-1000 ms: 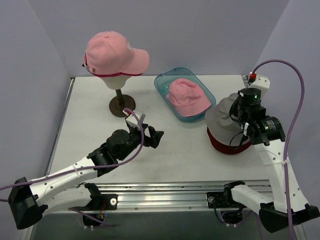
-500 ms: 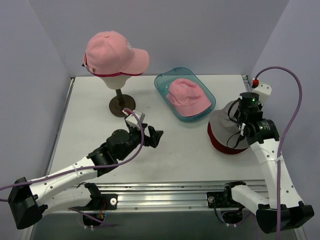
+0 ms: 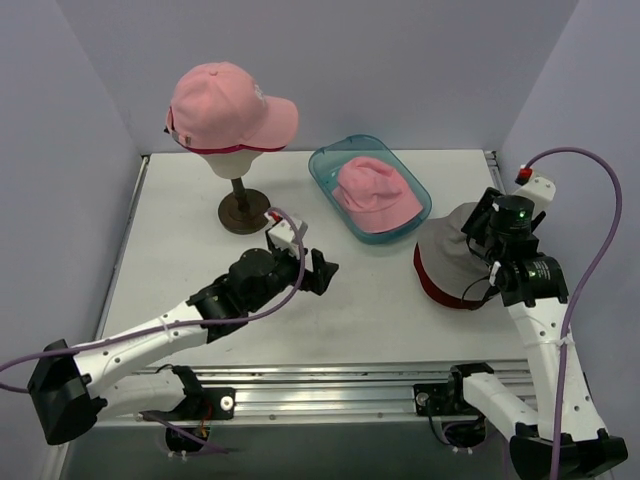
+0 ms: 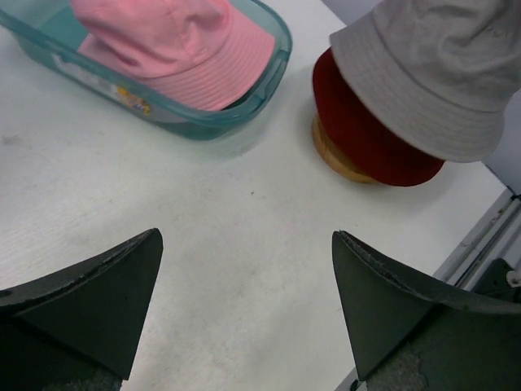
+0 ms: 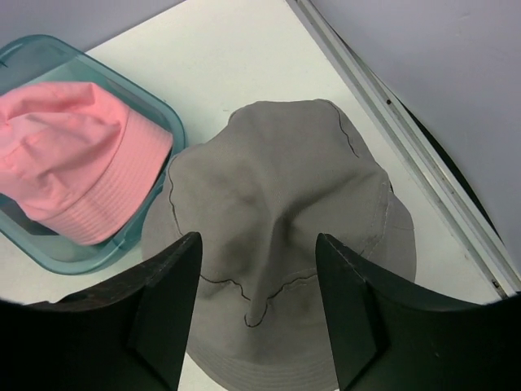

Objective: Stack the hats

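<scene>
Right gripper (image 5: 259, 244) jaws apart, empty, above grey hat (image 5: 281, 183) sitting on dark red hat (image 3: 445, 290); pink bucket hat (image 3: 375, 195) in tray (image 3: 322, 168) and pink cap (image 3: 225, 100) on head form (image 3: 232, 160) look left to stack.

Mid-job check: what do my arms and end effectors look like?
The left arm and right arm have white shells, black joints, a purple cable each. The left end effector and right end effector have black wedge-shaped fingers. A green light marks the right wrist.
</scene>
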Action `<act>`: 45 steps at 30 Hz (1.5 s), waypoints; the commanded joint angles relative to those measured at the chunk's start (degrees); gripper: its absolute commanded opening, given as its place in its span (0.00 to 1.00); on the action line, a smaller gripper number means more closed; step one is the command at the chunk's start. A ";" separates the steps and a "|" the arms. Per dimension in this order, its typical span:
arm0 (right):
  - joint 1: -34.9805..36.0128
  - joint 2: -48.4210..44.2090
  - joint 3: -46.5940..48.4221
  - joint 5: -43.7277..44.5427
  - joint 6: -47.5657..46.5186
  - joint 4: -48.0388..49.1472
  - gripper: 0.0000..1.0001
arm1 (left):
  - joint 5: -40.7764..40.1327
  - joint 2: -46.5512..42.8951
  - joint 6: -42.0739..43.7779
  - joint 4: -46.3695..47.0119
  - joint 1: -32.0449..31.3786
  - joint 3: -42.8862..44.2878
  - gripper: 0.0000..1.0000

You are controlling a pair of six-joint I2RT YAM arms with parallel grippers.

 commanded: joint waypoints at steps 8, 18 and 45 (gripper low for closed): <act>-3.65 3.10 6.76 1.90 3.59 2.27 0.75 | 13.51 21.32 -6.56 -2.86 -0.67 28.22 0.95; -17.88 7.41 12.04 -11.45 5.87 2.53 0.85 | 22.83 41.35 -11.93 4.34 -1.11 39.40 1.00; -22.20 -0.58 -11.51 -30.44 4.81 11.93 0.82 | 20.47 41.68 -14.40 14.99 -1.11 32.65 0.92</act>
